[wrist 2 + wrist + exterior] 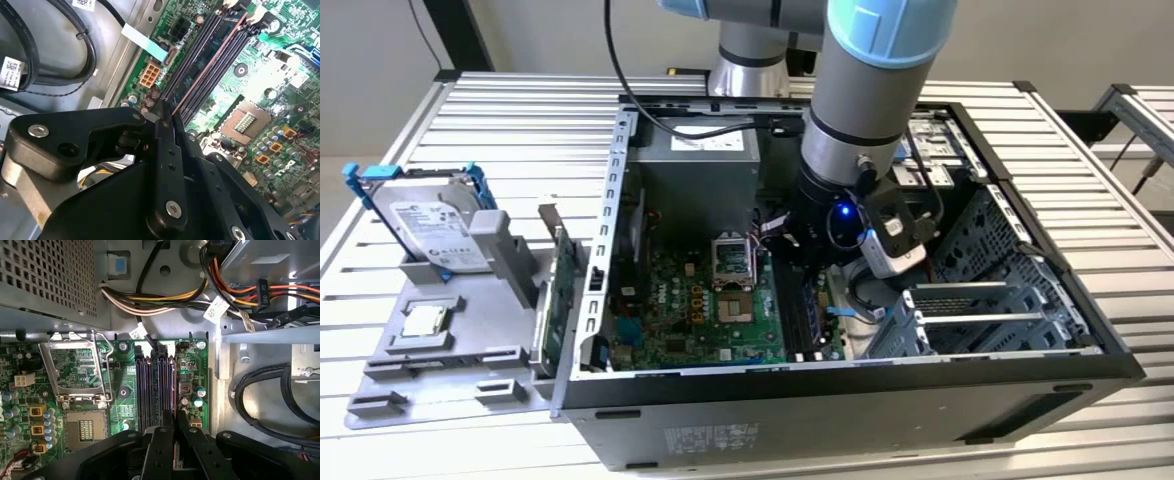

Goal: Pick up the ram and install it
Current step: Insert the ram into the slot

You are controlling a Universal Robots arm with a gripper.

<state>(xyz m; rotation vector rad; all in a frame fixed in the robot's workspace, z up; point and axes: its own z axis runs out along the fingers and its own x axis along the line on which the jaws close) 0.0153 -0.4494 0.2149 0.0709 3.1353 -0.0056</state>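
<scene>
The ram is a slim dark blue stick seen edge-on, lying along the black motherboard slots with its near end between my fingers. In the first wrist view the ram shows as a thin strip at the outer edge of the slots, running up from the fingertips. My gripper is shut on the ram, black fingers pressed together low over the green motherboard. In the exterior view my gripper is down inside the open computer case, over the slots.
An open processor socket lies beside the slots. Cable bundles hang near the power supply; a drive cage stands on the exterior view's right. Outside the case, a grey holder carries a hard drive, a silver chip and a green board.
</scene>
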